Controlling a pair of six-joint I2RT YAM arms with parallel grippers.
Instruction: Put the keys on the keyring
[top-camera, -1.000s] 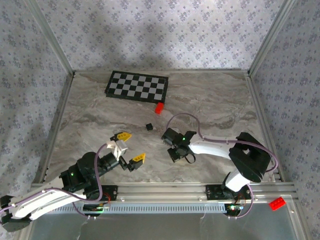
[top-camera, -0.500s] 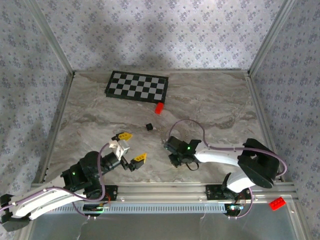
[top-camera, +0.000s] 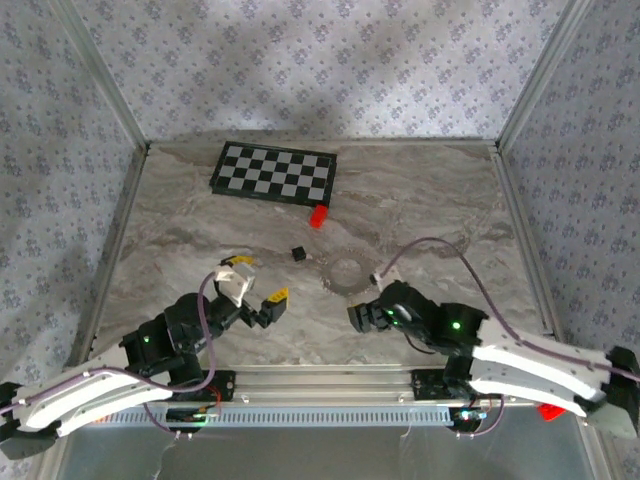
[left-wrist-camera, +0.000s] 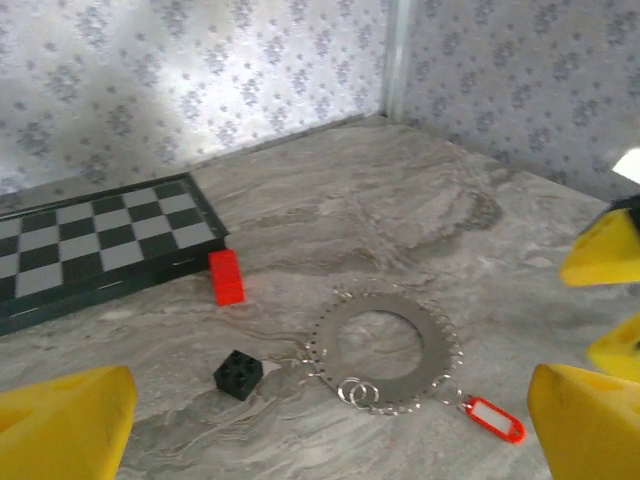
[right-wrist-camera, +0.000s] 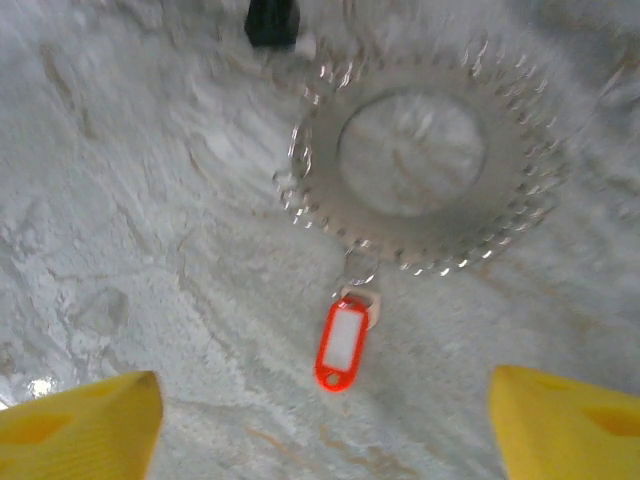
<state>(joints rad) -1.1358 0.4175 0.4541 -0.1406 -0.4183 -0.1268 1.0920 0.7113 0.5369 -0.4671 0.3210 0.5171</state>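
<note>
The keyring (top-camera: 347, 272) is a flat silvery-grey toothed loop lying on the marble table, seen also in the left wrist view (left-wrist-camera: 432, 352) and the right wrist view (right-wrist-camera: 420, 235). The keys (right-wrist-camera: 342, 345), a small red oblong tag with a pale middle, lie flat at the loop's near rim, with a small wire ring between tag and loop (left-wrist-camera: 493, 418). My right gripper (top-camera: 365, 315) is open just short of the tag, nothing between its yellow fingers (right-wrist-camera: 85, 425). My left gripper (top-camera: 257, 280) is open to the left of the loop, empty.
A black cube (top-camera: 298, 253) sits just left of the loop (left-wrist-camera: 238, 374). A red block (top-camera: 318, 216) lies by the corner of a checkerboard (top-camera: 275, 172) at the back. Another red block (top-camera: 553, 407) rests beyond the near rail, at the right.
My right gripper has opened and risen, leaving the loop and the red tag on the table. The left gripper shifted slightly.
</note>
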